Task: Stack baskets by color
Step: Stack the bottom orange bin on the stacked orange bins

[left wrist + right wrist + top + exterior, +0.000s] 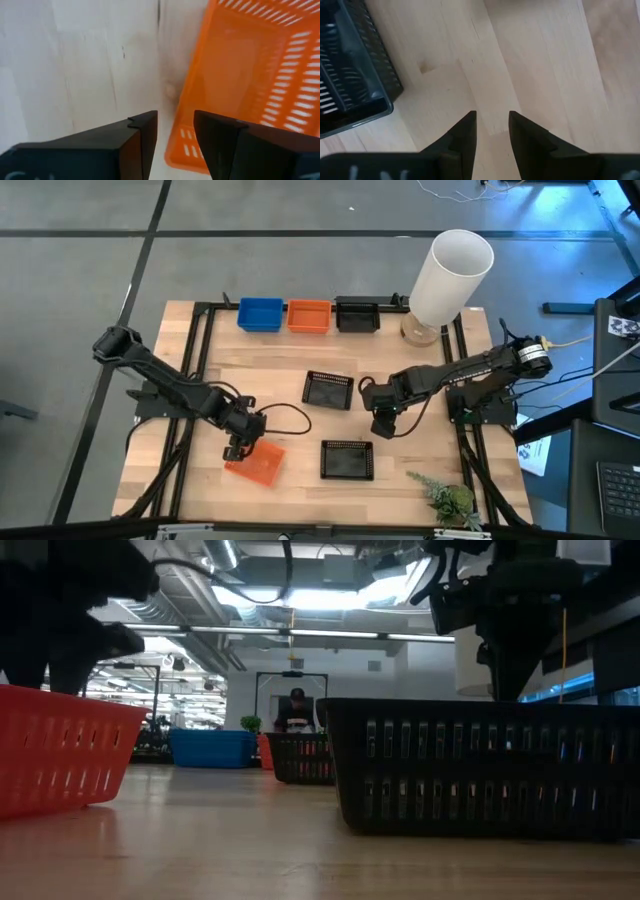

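Left tool (238, 448), lower left of the high view, hangs over the orange basket (256, 463)'s edge, fingers apart, gripping nothing. Right tool (384, 427) at centre right, fingers parted over bare surface (300, 430) to the right of two black baskets (328, 390) (347, 460). Blue (260, 315), orange (309, 316) and black (357, 315) baskets line the top edge.

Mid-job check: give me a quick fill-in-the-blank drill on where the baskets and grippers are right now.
1. The left gripper hovers over the edge of the loose ____ basket.
2. Along the table's far edge, the blue basket sits beside an orange basket, then a ____ one.
3. The right gripper has its fingers open over bare ____.

Missing words: orange; black; wood
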You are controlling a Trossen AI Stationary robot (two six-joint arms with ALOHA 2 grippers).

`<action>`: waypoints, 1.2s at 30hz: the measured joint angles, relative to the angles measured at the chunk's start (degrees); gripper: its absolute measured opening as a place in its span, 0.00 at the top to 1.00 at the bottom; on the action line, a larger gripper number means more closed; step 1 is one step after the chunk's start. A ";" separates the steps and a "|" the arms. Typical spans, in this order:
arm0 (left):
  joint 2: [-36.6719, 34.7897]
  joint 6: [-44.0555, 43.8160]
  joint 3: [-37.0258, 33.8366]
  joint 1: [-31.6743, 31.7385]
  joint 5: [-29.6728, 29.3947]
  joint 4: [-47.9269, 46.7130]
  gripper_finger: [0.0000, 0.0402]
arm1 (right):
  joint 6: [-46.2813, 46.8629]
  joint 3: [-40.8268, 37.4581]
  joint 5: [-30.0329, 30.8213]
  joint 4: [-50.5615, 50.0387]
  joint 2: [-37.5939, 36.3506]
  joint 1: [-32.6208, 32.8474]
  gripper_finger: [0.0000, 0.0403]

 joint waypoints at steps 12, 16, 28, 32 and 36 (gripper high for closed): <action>11.21 5.11 -0.02 1.06 -1.42 2.09 0.70 | 0.09 0.05 -0.02 -0.12 0.00 0.00 0.72; 12.10 7.91 -0.04 3.98 -6.40 1.67 0.70 | 0.11 0.07 -0.02 -0.12 0.00 0.00 0.72; 12.14 29.22 -0.04 22.17 -7.09 1.97 0.89 | 0.09 0.07 -0.05 -0.12 0.00 0.00 0.72; 12.01 34.84 0.07 29.42 -5.06 1.91 0.98 | 0.09 0.07 -0.04 -0.12 0.00 -0.01 0.72; 11.81 38.85 0.06 35.25 -2.07 1.08 1.00 | -0.15 0.07 -0.04 -0.10 0.00 -0.02 0.72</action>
